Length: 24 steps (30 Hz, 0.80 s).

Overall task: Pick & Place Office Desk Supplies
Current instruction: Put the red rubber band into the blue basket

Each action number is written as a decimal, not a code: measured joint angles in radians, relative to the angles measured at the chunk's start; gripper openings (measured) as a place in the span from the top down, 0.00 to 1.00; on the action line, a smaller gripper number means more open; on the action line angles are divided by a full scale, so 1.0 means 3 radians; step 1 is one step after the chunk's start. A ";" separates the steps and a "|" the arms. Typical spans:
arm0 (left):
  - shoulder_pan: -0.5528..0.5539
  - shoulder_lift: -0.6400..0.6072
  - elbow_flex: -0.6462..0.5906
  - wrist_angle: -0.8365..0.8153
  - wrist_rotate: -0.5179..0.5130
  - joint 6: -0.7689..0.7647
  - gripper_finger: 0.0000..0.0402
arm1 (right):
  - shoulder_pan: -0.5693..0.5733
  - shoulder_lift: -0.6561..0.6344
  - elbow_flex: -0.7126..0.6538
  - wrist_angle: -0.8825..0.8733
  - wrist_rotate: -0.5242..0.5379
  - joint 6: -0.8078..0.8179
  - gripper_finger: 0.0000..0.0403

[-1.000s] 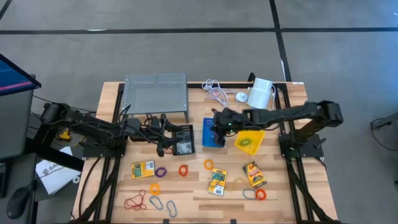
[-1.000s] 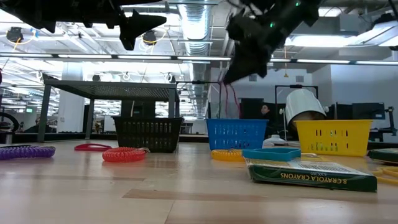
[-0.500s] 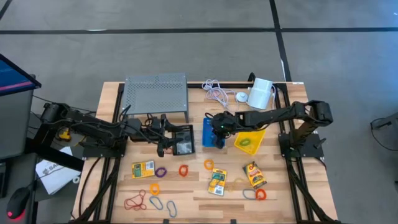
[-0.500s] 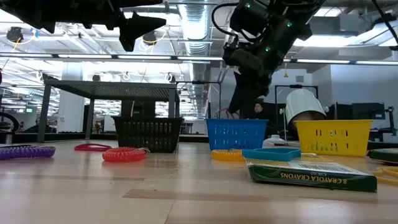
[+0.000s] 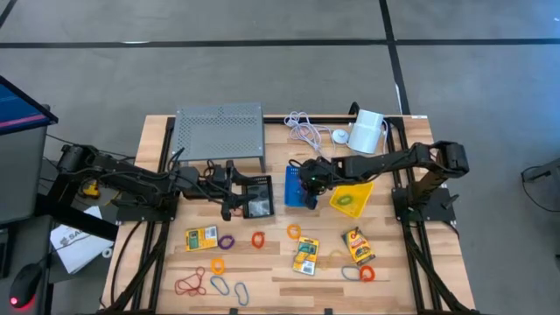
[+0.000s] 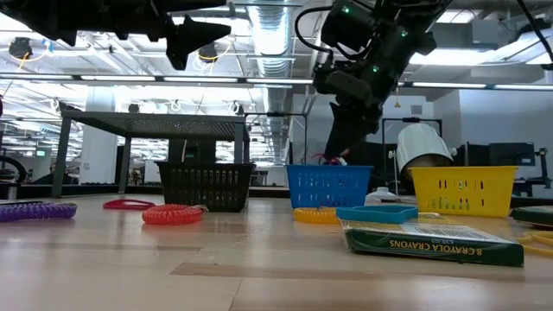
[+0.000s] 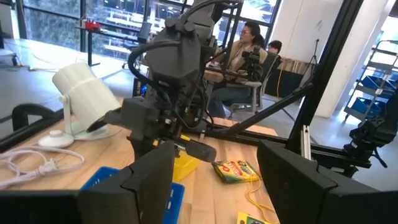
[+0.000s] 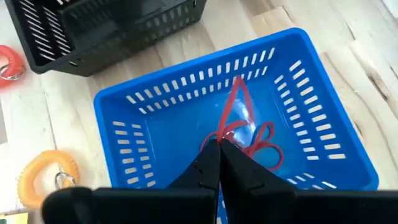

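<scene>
My right gripper (image 5: 306, 180) (image 6: 333, 155) (image 8: 219, 149) reaches down into the blue bin (image 5: 300, 192) (image 8: 186, 81), shut on a thin red loop (image 8: 244, 127). My left gripper (image 5: 229, 194) (image 7: 214, 186) hovers open above the black bin (image 5: 259, 198) (image 6: 206, 186). The yellow bin (image 5: 350, 198) (image 6: 464, 190) stands right of the blue one, with a green loop (image 5: 347, 203) inside. Three yellow card packets (image 5: 200, 237) (image 5: 306, 255) (image 5: 357, 245) and several coloured loops (image 5: 190, 284) (image 5: 257, 238) (image 5: 293, 231) lie flat on the table's near half. My right gripper pinches the red loop between its two shut fingers, at the loop's upper strand (image 8: 225, 135) right at the fingertips. The fingers come from above, pointing down into the blue bin. The rest of the loop (image 8: 261, 146) lies slack on the bin's floor.
A grey perforated shelf (image 5: 219, 131) stands at the far left, with a coiled white cable (image 5: 304, 129) and a white cylinder device (image 5: 367, 131) at the far right. An orange coil (image 8: 46, 168) lies just outside the blue bin. People sit beyond the table (image 7: 245, 43).
My right gripper has moved down and slightly toward the table's right, into the blue bin, staying shut. The red loop that hung clear below it now rests on the bin's floor. My left arm has kept still.
</scene>
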 joint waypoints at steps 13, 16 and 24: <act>-0.0001 0.0000 0.0000 0.0013 0.0002 0.0012 0.44 | -0.0001 0.0000 0.0000 -0.0004 -0.0011 0.0081 0.98; -0.0001 0.0000 0.0000 0.0011 0.0002 0.0012 0.44 | -0.0004 0.0000 0.0000 -0.0017 -0.0011 0.0071 0.94; 0.0000 0.0000 0.0000 0.0011 0.0003 0.0023 0.44 | 0.0025 0.0000 0.0000 -0.0032 -0.0014 0.0032 0.71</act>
